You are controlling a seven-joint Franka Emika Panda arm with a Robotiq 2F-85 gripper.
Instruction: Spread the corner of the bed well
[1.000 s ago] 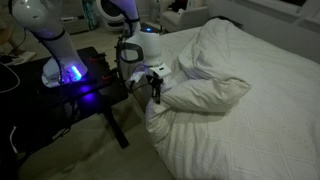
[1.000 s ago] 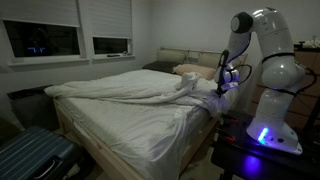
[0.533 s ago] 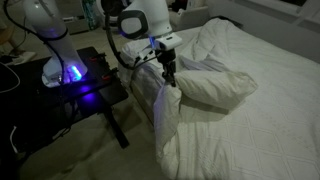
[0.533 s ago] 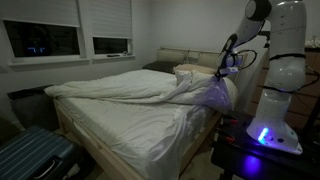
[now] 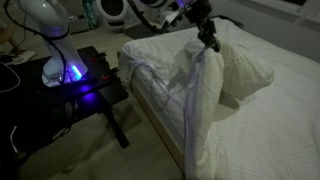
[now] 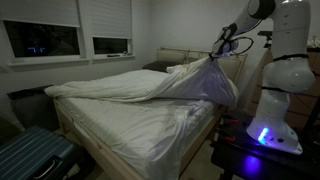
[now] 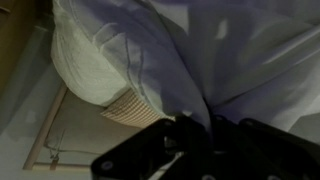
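My gripper (image 5: 207,40) is raised high above the bed (image 5: 285,115) and is shut on the corner (image 5: 203,80) of the white duvet. The cloth hangs from the jaws in a long, tent-like fold down toward the bed's side. In an exterior view the gripper (image 6: 218,55) holds the corner (image 6: 213,58) stretched up near the head end of the bed (image 6: 130,128). In the wrist view the dark fingers (image 7: 160,150) sit at the bottom, with the corner (image 7: 190,85) pinched in a narrow pleat between them.
A small black table (image 5: 90,90) carries the blue-lit robot base (image 5: 68,72) beside the bed. The same base (image 6: 265,135) shows in an exterior view. A suitcase (image 6: 28,160) stands near the bed's foot. A pillow (image 7: 95,60) lies under the lifted duvet.
The gripper has risen from the bed's edge and swung over the bed, pulling the duvet corner up with it. The folded-over flap has stretched into a hanging sheet.
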